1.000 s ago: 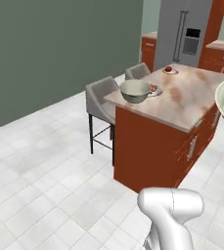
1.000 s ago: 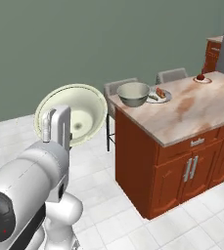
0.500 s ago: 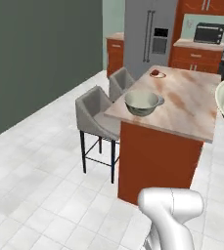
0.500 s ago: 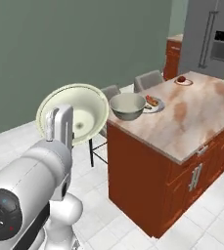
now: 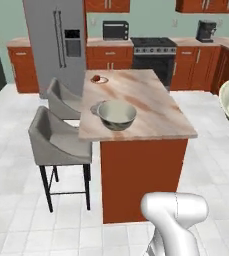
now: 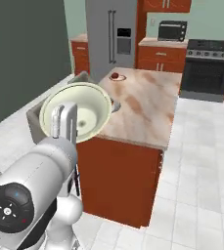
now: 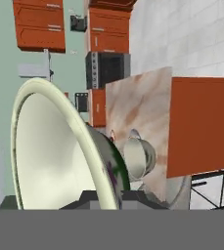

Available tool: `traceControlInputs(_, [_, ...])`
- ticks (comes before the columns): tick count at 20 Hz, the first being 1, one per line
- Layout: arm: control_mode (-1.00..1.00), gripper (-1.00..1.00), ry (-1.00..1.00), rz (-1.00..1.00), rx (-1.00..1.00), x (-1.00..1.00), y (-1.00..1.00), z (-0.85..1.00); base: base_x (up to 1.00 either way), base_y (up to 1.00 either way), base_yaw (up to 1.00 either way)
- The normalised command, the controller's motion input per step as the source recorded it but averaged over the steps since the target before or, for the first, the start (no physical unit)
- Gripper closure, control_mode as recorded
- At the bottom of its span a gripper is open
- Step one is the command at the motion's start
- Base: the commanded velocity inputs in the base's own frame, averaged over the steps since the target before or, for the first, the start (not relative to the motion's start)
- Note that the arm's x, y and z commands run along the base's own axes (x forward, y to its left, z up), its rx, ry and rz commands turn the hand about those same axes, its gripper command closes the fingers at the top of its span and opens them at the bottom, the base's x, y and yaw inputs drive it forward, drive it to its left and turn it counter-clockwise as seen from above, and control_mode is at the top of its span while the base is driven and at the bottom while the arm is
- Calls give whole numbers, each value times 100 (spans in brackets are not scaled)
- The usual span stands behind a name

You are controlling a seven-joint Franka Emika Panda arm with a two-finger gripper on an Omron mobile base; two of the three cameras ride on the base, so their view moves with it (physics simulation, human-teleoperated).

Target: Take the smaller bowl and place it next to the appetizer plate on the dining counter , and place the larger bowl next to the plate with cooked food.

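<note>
held item: the larger bowl (image 6: 77, 114), big and deep, plain cream inside, grey-cream outside with dark floral marks that show up in the hand view. It's carried roughly upright, mouth facing up rather than sideways.

jaws: the gripper (image 6: 63, 123) is pinched together on the big bowl's rim, one finger inside the wall and one outside, so it's clamped on the bowl, not loose.

where it needs to go: the dining counter (image 5: 151, 107), a free-standing bench with a beige-pink marbled top and red-brown wood sides, lies ahead of the held bowl. From the left base view the bowl hangs off past the bench's right-hand edge, well clear of the top.

the key relation: the target plate (image 5: 100, 79) with something reddish on it sits near the far left end of the bench, beyond the smaller bowl, so I reckon the carry has to go across and over the top toward that far end. Can't tell from here which plate counts as the cooked-food one.

other bowl: the smaller bowl (image 5: 116, 114) is already sitting upright on the bench near its front left corner, smooth and shallow, with what looks like another plate edge just beside it on the left.

seating: two grey chairs (image 5: 58, 142) stand along the bench's left side.

my guess on progress: small bowl looks done, big one is mid-carry and needs carrying over the bench before it's set down.
</note>
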Motion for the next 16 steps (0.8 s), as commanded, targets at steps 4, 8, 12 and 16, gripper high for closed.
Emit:
traceControlInputs(4, [100,100,0,0,0,0,0,0,48,46,-93])
traceControlInputs(8, [100,100,0,0,0,0,0,0,39,37,-96])
traceControlInputs(12, [100,100,0,0,0,0,0,0,40,37,-96])
traceControlInputs(16, [100,100,0,0,0,0,0,0,34,36,-96])
